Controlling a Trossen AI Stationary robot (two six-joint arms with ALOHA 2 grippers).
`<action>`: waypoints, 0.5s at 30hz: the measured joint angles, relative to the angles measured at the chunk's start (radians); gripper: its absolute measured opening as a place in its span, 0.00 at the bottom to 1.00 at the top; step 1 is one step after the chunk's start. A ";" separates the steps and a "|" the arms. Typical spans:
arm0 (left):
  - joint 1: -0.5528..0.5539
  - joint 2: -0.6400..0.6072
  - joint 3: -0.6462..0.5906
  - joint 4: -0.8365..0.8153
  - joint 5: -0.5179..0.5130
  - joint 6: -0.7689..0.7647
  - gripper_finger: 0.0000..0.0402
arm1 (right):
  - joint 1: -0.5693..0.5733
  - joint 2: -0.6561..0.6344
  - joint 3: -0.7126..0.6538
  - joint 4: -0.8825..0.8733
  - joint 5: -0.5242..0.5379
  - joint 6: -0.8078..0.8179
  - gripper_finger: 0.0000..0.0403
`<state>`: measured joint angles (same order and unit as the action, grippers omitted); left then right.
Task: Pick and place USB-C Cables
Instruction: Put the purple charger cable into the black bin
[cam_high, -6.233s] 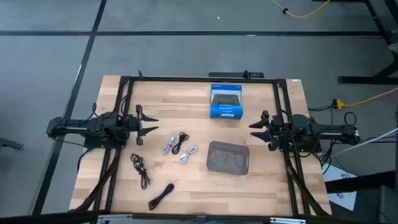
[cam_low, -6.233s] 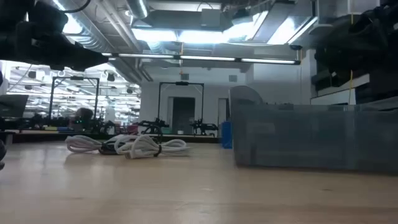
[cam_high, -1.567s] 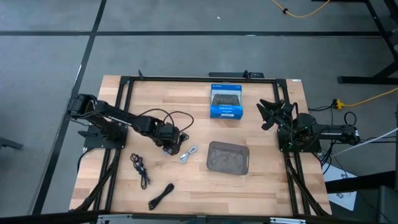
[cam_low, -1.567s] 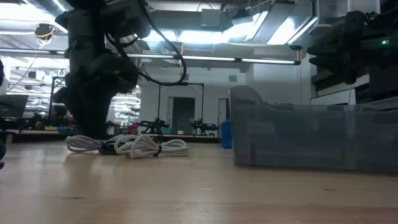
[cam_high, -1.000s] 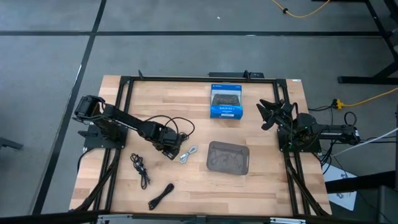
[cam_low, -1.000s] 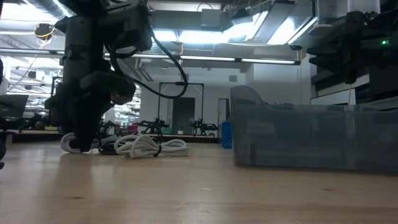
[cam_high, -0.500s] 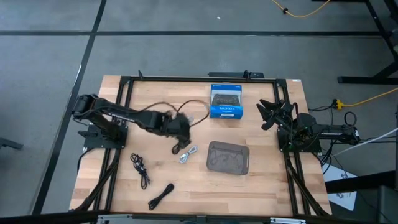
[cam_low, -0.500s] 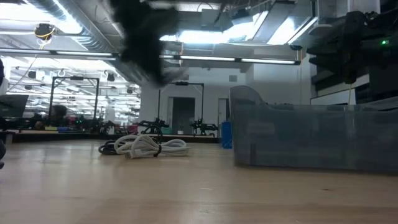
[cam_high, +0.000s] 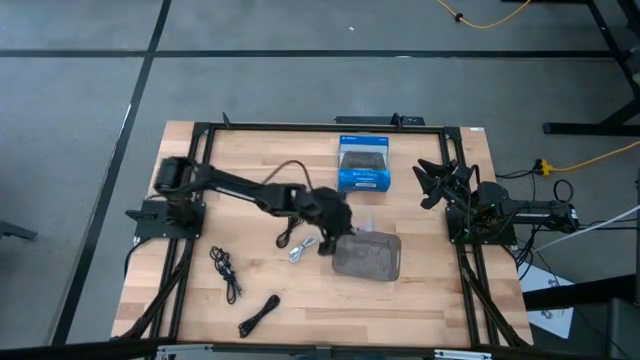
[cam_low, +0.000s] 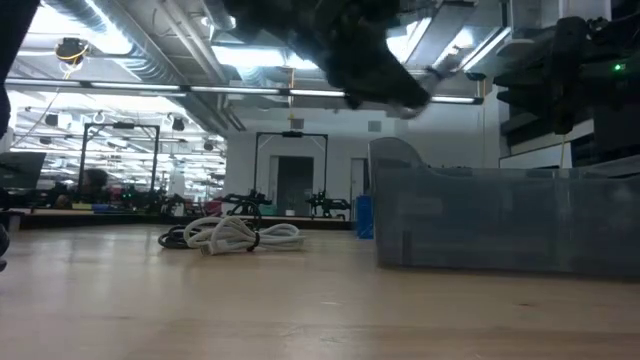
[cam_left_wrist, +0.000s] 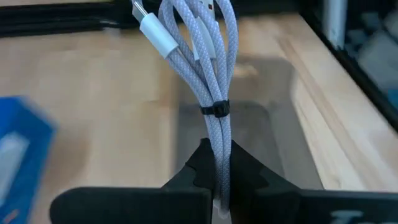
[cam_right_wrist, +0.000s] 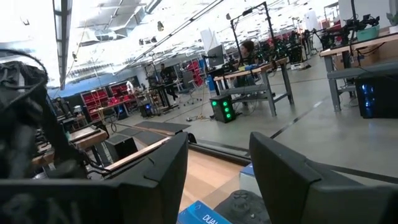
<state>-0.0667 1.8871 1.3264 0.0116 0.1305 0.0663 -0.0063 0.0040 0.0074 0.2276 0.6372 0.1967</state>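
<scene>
My left gripper (cam_high: 337, 226) is at the left edge of the grey tray (cam_high: 370, 258), above the table, and is shut on a light grey USB-C cable bundle (cam_left_wrist: 208, 62). A black tie (cam_left_wrist: 216, 109) binds the bundle, and a white plug (cam_left_wrist: 152, 30) shows at its free end. A white cable (cam_high: 303, 248) and a black cable (cam_high: 290, 235) lie on the table left of the tray. Two more black cables (cam_high: 226, 270) (cam_high: 258, 315) lie nearer the front left. My right gripper (cam_high: 432, 186) waits open at the table's right side. My left gripper pinches one end of the bundle (cam_left_wrist: 217, 163) between its two fingers, below the black tie. The strands run along the fingers and on past their tips. The bundle is clear of the table, with the tray showing behind it.
A blue box (cam_high: 363, 163) with a pictured controller lies at the far side, behind the tray. In the low view the tray's wall (cam_low: 500, 215) stands right of the two cables (cam_low: 235, 235) on the wood. A black frame borders the table.
My left gripper was down among the cables left of the tray a second ago. It has risen with the light grey bundle, lifting it clear of the table, and has carried it toward the table's right edge, as far as the tray's left edge.
</scene>
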 joint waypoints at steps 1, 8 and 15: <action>-0.006 0.028 0.028 -0.001 0.032 0.019 0.02 | 0.000 0.000 0.000 0.000 -0.001 0.000 0.44; -0.007 0.137 0.182 -0.083 0.203 0.029 0.03 | 0.000 0.000 0.000 -0.002 -0.010 0.003 0.44; -0.004 0.158 0.198 -0.102 0.200 -0.037 0.20 | 0.000 0.000 0.000 -0.007 -0.011 0.003 0.44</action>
<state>-0.0708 2.0451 1.5246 -0.0905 0.3309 0.0288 -0.0059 0.0044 0.0074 0.2209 0.6258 0.1999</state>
